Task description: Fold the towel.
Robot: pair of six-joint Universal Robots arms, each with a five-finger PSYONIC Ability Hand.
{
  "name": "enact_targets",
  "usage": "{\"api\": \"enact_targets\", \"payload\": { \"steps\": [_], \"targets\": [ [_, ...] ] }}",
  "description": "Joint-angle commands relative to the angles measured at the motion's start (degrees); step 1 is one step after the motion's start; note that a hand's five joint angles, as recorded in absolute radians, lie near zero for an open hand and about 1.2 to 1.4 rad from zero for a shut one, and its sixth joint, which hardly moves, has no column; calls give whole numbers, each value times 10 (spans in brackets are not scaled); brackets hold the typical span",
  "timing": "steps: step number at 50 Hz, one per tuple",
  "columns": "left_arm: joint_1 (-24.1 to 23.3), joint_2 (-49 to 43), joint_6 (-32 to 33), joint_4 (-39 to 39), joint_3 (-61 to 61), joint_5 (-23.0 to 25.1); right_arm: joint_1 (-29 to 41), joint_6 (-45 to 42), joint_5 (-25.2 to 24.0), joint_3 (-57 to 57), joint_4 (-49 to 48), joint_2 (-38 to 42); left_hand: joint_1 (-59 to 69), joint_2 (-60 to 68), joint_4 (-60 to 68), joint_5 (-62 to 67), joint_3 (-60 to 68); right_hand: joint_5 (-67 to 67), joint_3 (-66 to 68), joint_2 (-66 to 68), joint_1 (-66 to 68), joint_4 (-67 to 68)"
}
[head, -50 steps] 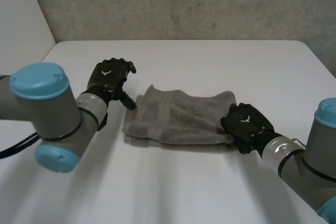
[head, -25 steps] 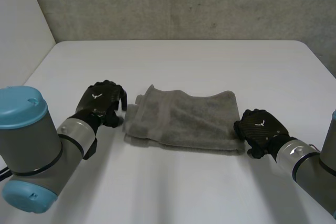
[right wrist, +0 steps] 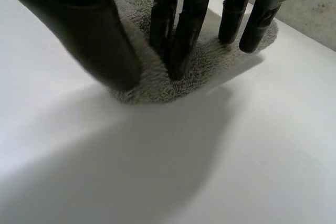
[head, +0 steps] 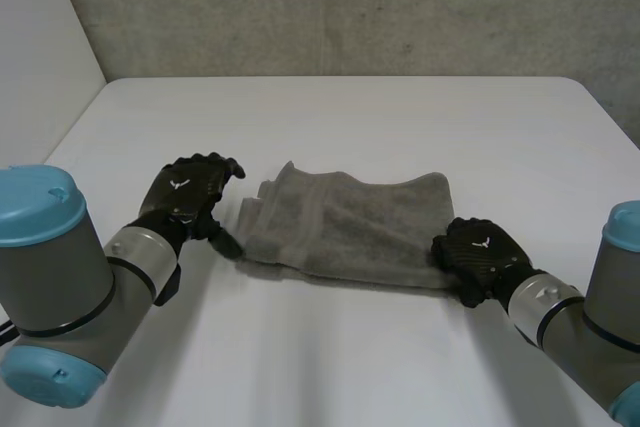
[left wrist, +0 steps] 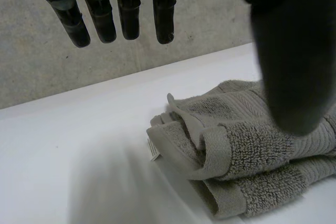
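Grey towel [head: 345, 227] lies folded in layers on the white table [head: 340, 117], between the two robot hands. It is flat, long side running from one robot hand to the other.

Left robot hand [head: 188, 197] is just beside the towel's end, palm down, fingers spread and straight, gripping nothing. Its thumb points toward the towel's near corner; contact can't be told from the head view. In the left wrist view the fingers [left wrist: 128, 9] hang straight and apart over bare table [left wrist: 63, 145], clear of the cloth. The thumb [left wrist: 289, 51] sits over the towel [left wrist: 252, 145]. Below the thumb the folded end shows stacked layers, a hemmed edge curling up, and a small white label [left wrist: 154, 153] at the fold.

Right robot hand [head: 480, 257] is on the opposite end of the towel, at the near corner. In the right wrist view its fingers [right wrist: 178, 24] are straight and a little spread, tips pressing down on the towel [right wrist: 210, 61] corner. The thumb [right wrist: 89, 19] comes down at the towel's edge beside them. Nothing is curled round the cloth, and the corner is bunched up between the thumb and the fingers.

Grey concrete wall [head: 330, 7] stands beyond the table's far edge.
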Motion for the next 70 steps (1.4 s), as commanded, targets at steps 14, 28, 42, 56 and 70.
{"api": "enact_targets", "payload": {
  "steps": [14, 28, 42, 56, 70],
  "targets": [
    [16, 29, 0, -2, -7, 5, -101, -53, -19, -25, 24, -72, 622, 636, -31, 658, -28, 141, -27, 140, 132, -44],
    [51, 32, -45, -1, -8, 42, -28, -134, -19, -114, 82, -82, 622, 636, -31, 658, -28, 141, -27, 140, 132, -44],
    [54, 29, -50, 3, -8, 39, 207, -190, -19, -196, 69, -12, -67, -54, -31, -32, -28, 141, -27, 140, 132, -44],
    [64, 31, -50, 5, -8, 39, 295, -190, 9, -202, 7, 98, -69, -55, -31, -33, -28, 141, -27, 140, 132, -44],
    [71, 31, -51, 8, -6, 43, 240, -87, 47, -152, 18, -18, 622, 636, -31, 658, -28, -559, -27, -560, -568, -44]
  ]
}}
